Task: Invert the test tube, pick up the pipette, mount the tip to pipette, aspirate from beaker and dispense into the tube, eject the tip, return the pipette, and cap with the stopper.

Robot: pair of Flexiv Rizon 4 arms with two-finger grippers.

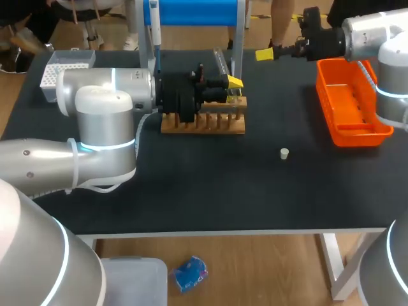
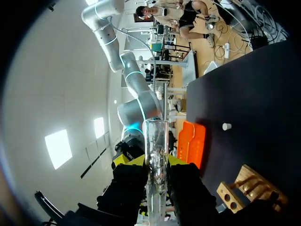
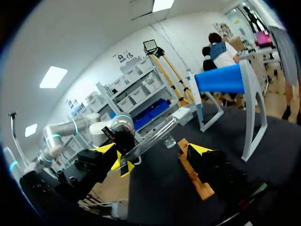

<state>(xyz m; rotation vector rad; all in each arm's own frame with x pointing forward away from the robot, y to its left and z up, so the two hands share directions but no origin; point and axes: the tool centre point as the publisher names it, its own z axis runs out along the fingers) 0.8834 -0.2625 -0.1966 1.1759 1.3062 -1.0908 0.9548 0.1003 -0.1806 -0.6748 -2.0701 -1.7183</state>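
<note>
the left arm comes in from the left, and its jaws sit over the wooden rack near the middle of the bench. the left jaws are closed on the test tube. in the left wrist view a black finger with a yellow tip presses it from each side, and the clear tube runs out ahead of them. in the head view the tube juts from the jaws toward the far edge, tilted, above the far side of the rack.

the right arm comes in from the far right, past the far end of the orange bin. its jaws point left toward the tube and are well apart from it. the right jaws stand wide open and hold nothing. in the right wrist view their two yellow fingertips are far apart, with the left jaws and the tube out ahead of them.

a small white stopper stands alone on the bench, nearer than the rack and to its right, between rack and bin. the pipette hangs upright at the left post of the blue stand on the far edge. a white tip box sits at the far left corner.
</note>
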